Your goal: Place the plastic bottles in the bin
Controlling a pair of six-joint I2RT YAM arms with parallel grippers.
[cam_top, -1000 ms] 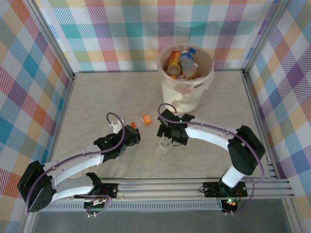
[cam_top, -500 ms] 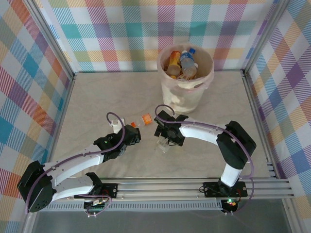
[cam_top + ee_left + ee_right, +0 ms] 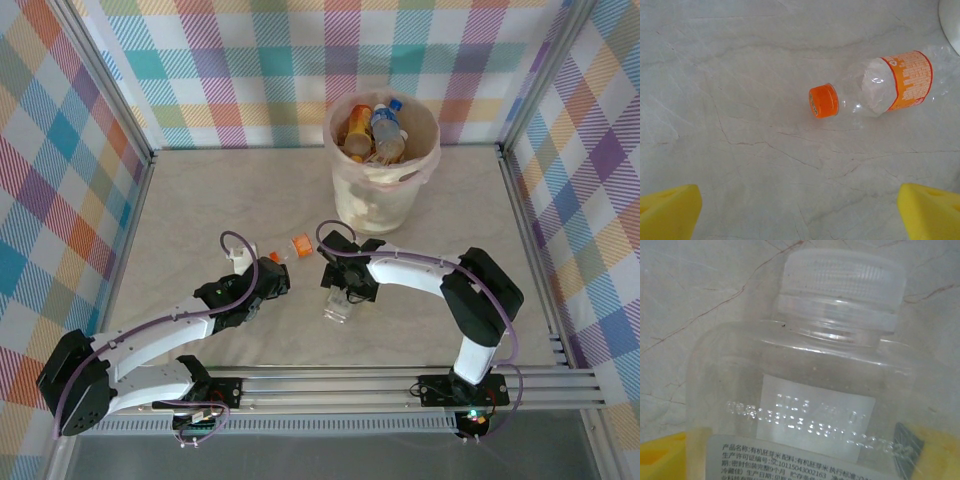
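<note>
The table point(image 3: 200, 200) is the largest thing: a pale, smooth, marble-like slab with thin brown veins. Beyond my right gripper point(image 3: 340, 297) stands the bin point(image 3: 380, 208), a cream round plastic pail with a thin pinkish liner folded over its rim. Some plastic bottles point(image 3: 385, 130) lie inside it. Between the right jaws lies a clear bottle point(image 3: 805, 390) with a ribbed whitish cap point(image 3: 842, 272). Its yellow fingers point(image 3: 660, 457) stand on either side of it, but I cannot tell if they already press it. It has a dotted code I cannot read and a white label point(image 3: 790, 467) with small Chinese print. My left gripper point(image 3: 800, 215) is wide apart and holds nothing. Ahead of its jaws, toward the right finger, lies a crumpled clear bottle point(image 3: 875, 92) with an orange label point(image 3: 910, 80), its writing too small to read, and a ribbed orange cap point(image 3: 823, 100).
</note>
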